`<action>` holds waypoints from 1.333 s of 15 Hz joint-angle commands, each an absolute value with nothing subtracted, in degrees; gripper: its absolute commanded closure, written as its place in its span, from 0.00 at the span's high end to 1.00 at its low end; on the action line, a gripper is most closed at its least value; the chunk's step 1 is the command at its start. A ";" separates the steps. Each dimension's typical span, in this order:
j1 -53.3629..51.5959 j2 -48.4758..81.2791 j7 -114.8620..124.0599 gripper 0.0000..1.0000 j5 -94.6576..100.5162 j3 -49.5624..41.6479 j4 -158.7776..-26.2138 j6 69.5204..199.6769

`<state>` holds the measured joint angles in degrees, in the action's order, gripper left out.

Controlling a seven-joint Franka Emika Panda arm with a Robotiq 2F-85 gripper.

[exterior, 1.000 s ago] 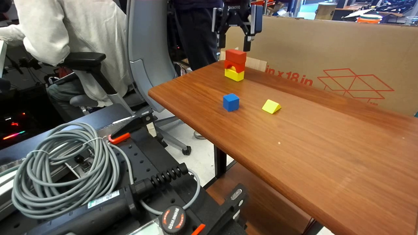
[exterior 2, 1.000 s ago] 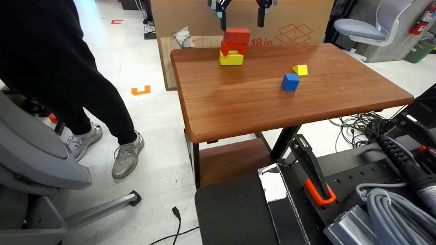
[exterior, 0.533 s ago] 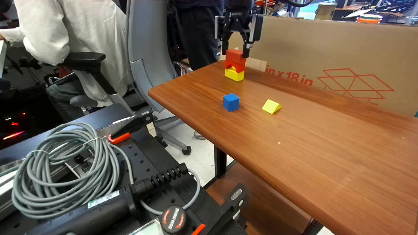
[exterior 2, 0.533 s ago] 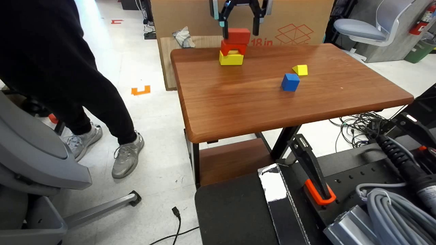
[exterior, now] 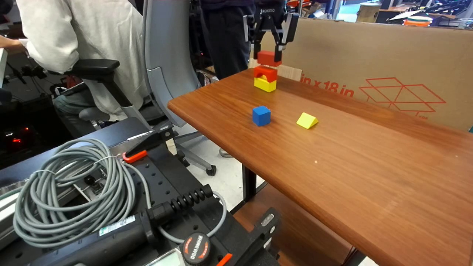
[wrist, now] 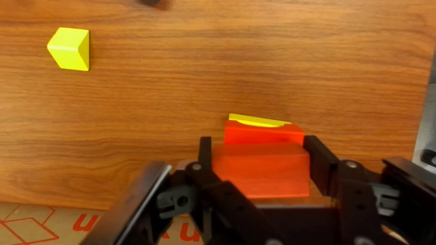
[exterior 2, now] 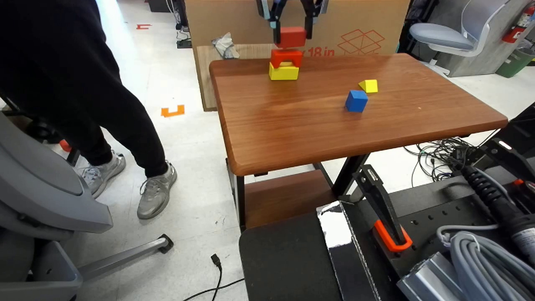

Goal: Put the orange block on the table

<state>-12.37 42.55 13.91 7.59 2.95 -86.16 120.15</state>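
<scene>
The orange block (wrist: 265,173) is pinched between both fingers of my gripper (wrist: 259,146), seen in the wrist view. In both exterior views a narrow gap separates the orange block (exterior 2: 291,37) from the redder arch-shaped block (exterior 2: 286,55) under it. That arch rests on a flat yellow block (exterior: 265,85), which sits on the table (exterior: 332,177) near its far end. The gripper (exterior: 267,58) points downward, with the orange block (exterior: 266,59) level between its fingertips. The arch partly hides the yellow block in the wrist view.
A blue cube (exterior: 261,116) and a yellow wedge (exterior: 306,121) lie on the table, apart from the stack. Behind the table stands a big cardboard box (exterior: 369,55). A person's legs (exterior 2: 121,104) and an office chair (exterior: 166,55) are beside the table end.
The gripper came down around the top of the stack and its fingers closed on the orange block. It has since risen slightly, lifting the block off the arch.
</scene>
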 commanded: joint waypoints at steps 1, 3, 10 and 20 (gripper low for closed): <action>-13.88 36.22 11.78 0.42 10.52 1.95 -92.87 122.16; -15.26 32.69 12.96 0.42 14.15 1.37 -98.00 124.45; -17.04 24.45 15.05 0.42 19.76 3.06 -111.63 127.98; -16.28 26.31 17.44 0.42 19.02 3.13 -117.06 127.80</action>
<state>-16.70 25.08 16.53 18.72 3.28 -116.42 126.13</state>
